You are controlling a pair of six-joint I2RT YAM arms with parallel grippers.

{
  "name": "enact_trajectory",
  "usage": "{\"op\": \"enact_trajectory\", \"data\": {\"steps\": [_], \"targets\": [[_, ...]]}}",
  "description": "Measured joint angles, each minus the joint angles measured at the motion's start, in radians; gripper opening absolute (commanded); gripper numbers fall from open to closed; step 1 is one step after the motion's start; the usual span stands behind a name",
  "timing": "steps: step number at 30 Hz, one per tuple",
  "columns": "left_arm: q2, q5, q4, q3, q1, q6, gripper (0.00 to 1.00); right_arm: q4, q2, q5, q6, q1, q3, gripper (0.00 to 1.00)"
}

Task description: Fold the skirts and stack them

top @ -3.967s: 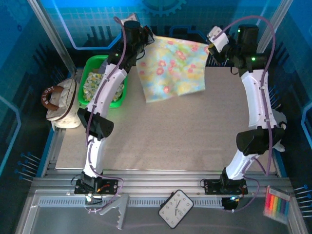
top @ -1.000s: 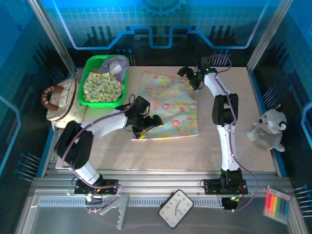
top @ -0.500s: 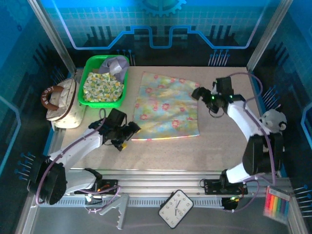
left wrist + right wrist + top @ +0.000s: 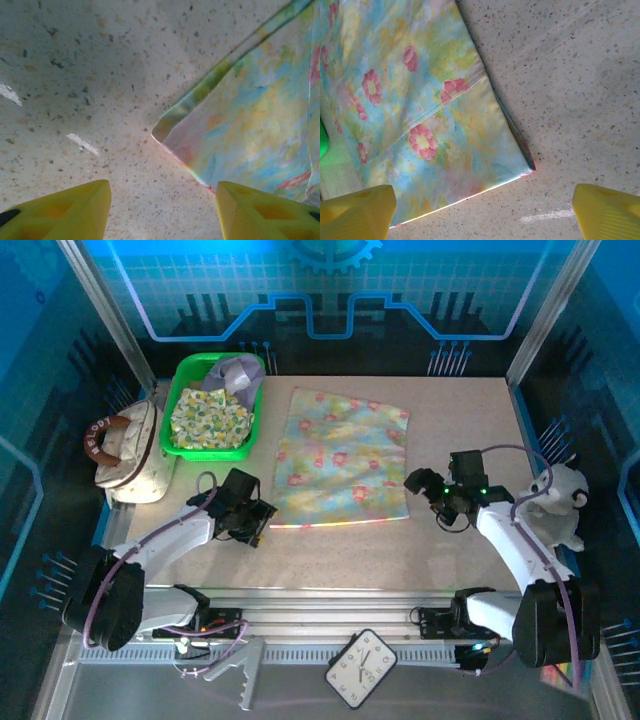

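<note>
The table (image 4: pixel 470 430) carries a flowered skirt (image 4: pixel 345 460), spread flat in the upper middle of the overhead frame. At upper left, a green basket (image 4: pixel 172 405) holds a leafy yellow-green skirt (image 4: pixel 208 418) and a lavender-grey skirt (image 4: pixel 238 372), both bunched so their shapes are hard to read. The left tool (image 4: pixel 262 523) sits at the flowered skirt's lower-left corner and the right tool (image 4: pixel 415 483) beside its lower-right corner. Both gape with nothing between their fingers, which the wrist frames' bottom edges cut off.
</note>
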Motion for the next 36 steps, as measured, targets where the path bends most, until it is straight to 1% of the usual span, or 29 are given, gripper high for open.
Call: {"op": "enact_trajectory", "data": {"steps": [4, 8, 12, 19, 28, 31, 32, 33, 34, 36], "targets": [[0.036, -0.019, 0.033, -0.009, -0.007, -0.038, 0.57, 0.008, 0.000, 0.001, 0.005, 0.000, 0.000, 0.94], [0.095, -0.031, 0.083, -0.008, -0.032, -0.071, 0.55, 0.028, 0.013, -0.003, 0.006, 0.000, 0.000, 0.94], [0.157, -0.046, 0.091, 0.021, -0.054, -0.074, 0.52, 0.053, 0.023, -0.003, 0.016, 0.002, 0.000, 0.94], [0.217, -0.069, 0.134, 0.053, -0.057, -0.076, 0.45, 0.080, 0.029, -0.004, 0.023, 0.018, 0.000, 0.94], [0.246, -0.068, 0.087, 0.082, -0.058, -0.070, 0.36, 0.077, 0.061, -0.014, 0.024, 0.056, -0.004, 0.93], [0.245, -0.068, 0.084, 0.082, -0.059, -0.068, 0.28, 0.089, 0.060, -0.019, 0.050, 0.072, -0.029, 0.90], [0.245, -0.068, 0.080, 0.081, -0.059, -0.064, 0.23, 0.091, 0.060, -0.018, 0.058, 0.075, -0.042, 0.89], [0.245, -0.068, 0.076, 0.081, -0.060, -0.061, 0.19, 0.091, 0.060, -0.017, 0.067, 0.079, -0.053, 0.87], [0.245, -0.068, 0.072, 0.081, -0.060, -0.057, 0.15, 0.092, 0.060, -0.017, 0.074, 0.082, -0.064, 0.83], [0.246, -0.069, 0.080, 0.079, -0.060, -0.050, 0.10, 0.092, 0.060, -0.013, 0.091, 0.087, -0.082, 0.77]]}}
